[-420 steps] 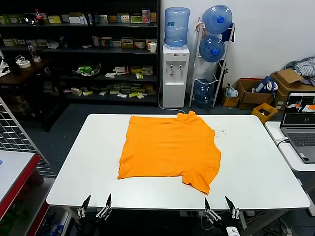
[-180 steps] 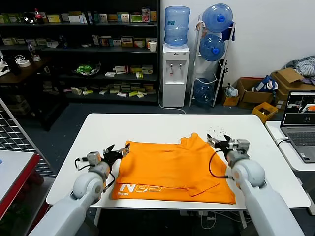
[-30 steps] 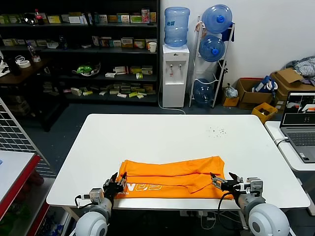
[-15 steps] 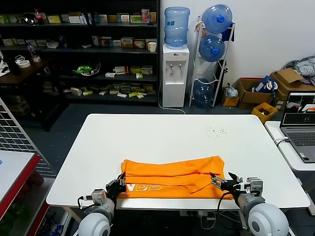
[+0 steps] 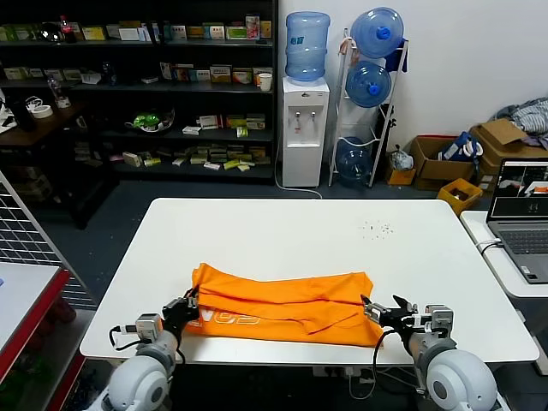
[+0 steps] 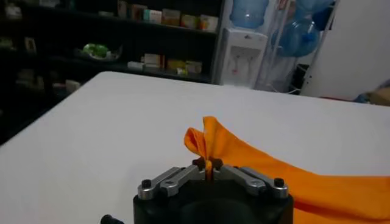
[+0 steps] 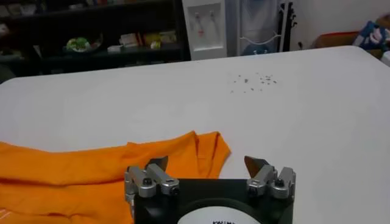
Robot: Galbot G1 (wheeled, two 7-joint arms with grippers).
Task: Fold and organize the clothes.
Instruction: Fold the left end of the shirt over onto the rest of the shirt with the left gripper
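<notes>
The white rectangular desk (image 5: 282,231) is carrying the folded orange cotton T-shirt (image 5: 282,306) along its near edge. The left tool (image 6: 208,171) is pinching its corner; the right tool (image 7: 207,163) is gaping, so dragging risks unfolding it.

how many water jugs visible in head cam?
4. One sits on the water dispenser: jug. Three are stacked in the rack beside it: top, middle, bottom. Others could be hidden behind the rack.
</notes>
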